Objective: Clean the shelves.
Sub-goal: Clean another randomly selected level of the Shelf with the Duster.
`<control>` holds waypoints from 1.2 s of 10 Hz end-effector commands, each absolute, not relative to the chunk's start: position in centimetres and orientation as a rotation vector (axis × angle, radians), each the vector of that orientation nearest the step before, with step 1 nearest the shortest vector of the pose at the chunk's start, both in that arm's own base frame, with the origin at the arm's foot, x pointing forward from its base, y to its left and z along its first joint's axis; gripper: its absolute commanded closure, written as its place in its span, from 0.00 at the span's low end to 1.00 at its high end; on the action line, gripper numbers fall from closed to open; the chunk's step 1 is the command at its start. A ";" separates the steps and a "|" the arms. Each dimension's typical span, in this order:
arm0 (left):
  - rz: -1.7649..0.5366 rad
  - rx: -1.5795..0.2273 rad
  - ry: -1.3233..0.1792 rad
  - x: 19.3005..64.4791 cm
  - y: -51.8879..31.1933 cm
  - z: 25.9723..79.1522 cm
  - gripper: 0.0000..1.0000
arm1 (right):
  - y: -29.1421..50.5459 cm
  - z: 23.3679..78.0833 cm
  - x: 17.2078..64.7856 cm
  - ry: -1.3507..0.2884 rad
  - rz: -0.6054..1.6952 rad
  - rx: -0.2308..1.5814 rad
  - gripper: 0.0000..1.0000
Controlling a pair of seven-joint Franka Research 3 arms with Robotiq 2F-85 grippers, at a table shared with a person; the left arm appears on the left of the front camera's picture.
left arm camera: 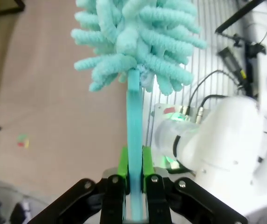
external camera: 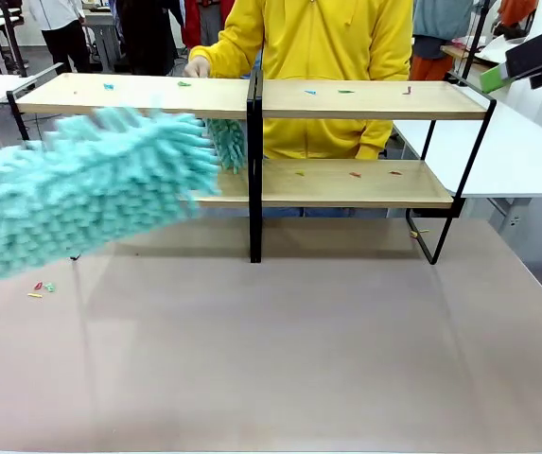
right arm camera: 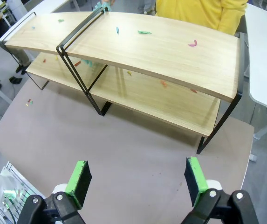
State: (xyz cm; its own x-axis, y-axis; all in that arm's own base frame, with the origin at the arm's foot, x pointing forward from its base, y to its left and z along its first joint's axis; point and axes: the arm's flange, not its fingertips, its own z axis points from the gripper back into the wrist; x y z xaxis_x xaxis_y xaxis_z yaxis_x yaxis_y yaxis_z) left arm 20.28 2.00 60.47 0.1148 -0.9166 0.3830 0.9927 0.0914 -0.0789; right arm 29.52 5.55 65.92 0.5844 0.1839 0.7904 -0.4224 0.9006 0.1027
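1. Shelves (external camera: 346,99): two-tier rack standing on the far part of the grey-brown tabletop (external camera: 299,359), spanning left to right, w/ a black centre post. Seen from above-right in the right wrist view (right arm camera: 170,51).
2. Person in a yellow top (external camera: 318,47) stands at the far side, directly behind the rack. One hand (external camera: 197,67) rests at the far edge of the top board, left of the post.
3. Left claw (left arm camera: 134,163): clamped on the thin teal handle of a fluffy teal duster (left arm camera: 138,37), green pads on both sides of the stem.
4. Front view: duster head (external camera: 81,194) is big and blurred, near the camera, covering most of the rack's lower left part.
5. A smaller teal fluffy bit (external camera: 225,142) shows under the top board, just left of the post. Can't tell if it's part of the same duster.
6. Right claw (right arm camera: 138,175): spread wide, nothing between the pads, up over the tabletop's near-right part and looking at the rack.
7. Small coloured scraps (external camera: 346,92) are scattered on the top board, w/ more on the lower board (external camera: 354,174). A few lie on the tabletop at near left (external camera: 42,287).
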 end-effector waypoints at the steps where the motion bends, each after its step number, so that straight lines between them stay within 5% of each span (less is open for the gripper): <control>1: -1.368 -0.417 -0.304 21.3 5.4 61.6 0.87 | 5.4 66.0 29.6 -0.880 0.358 0.301 0.00; 5: -0.843 -0.631 -0.502 15.9 20.7 53.1 0.87 | 5.4 66.0 29.6 -0.880 0.358 0.301 0.00; 9: -0.463 -0.847 -0.474 15.6 22.6 49.5 0.87 | 5.4 66.0 29.6 -0.880 0.358 0.301 0.00; 10: -0.658 -0.719 -0.474 13.3 24.2 48.5 0.87 | 5.4 66.0 29.6 -0.880 0.358 0.301 0.00; 12: -0.658 -0.719 -0.474 13.3 24.2 48.5 0.87 | 5.4 66.0 29.6 -0.880 0.358 0.301 0.00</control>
State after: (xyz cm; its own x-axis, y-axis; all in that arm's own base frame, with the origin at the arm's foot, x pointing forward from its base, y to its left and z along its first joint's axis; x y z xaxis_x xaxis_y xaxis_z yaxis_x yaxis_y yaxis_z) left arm 14.21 24.11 48.20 0.7305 -0.3500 0.5864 0.6612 0.5771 -0.4792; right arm 29.53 5.53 65.90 0.5847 0.1836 0.7902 -0.4221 0.9007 0.1031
